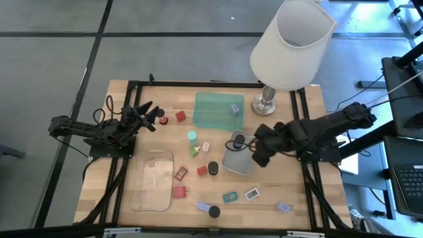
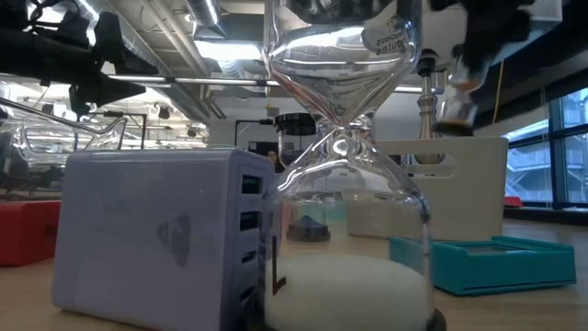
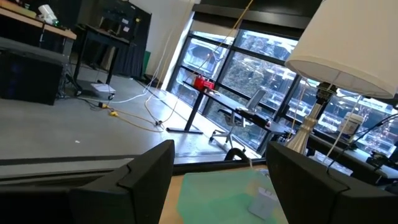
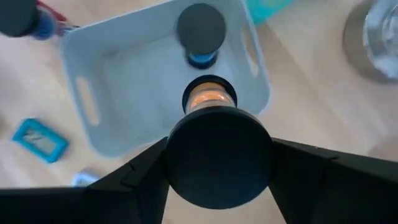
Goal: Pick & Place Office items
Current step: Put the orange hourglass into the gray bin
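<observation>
Black-capped hourglass (image 4: 217, 149), upright, clamped in right gripper (image 4: 219, 163) above grey tray (image 4: 87, 99).

Bright, even light throughout.
Glare streaks the hourglass (image 2: 344, 110) in the low view; the right wrist foreground blurs.

Worktop (image 1: 132, 106) holds: green tray (image 1: 218, 109) and white-shaded lamp (image 1: 291, 43) at twelve o'clock, grey tray (image 1: 236, 162) centre, clear tray (image 1: 152, 180) at eight.

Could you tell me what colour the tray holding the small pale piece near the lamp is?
The tray is translucent green, clearest in the high view.
</observation>
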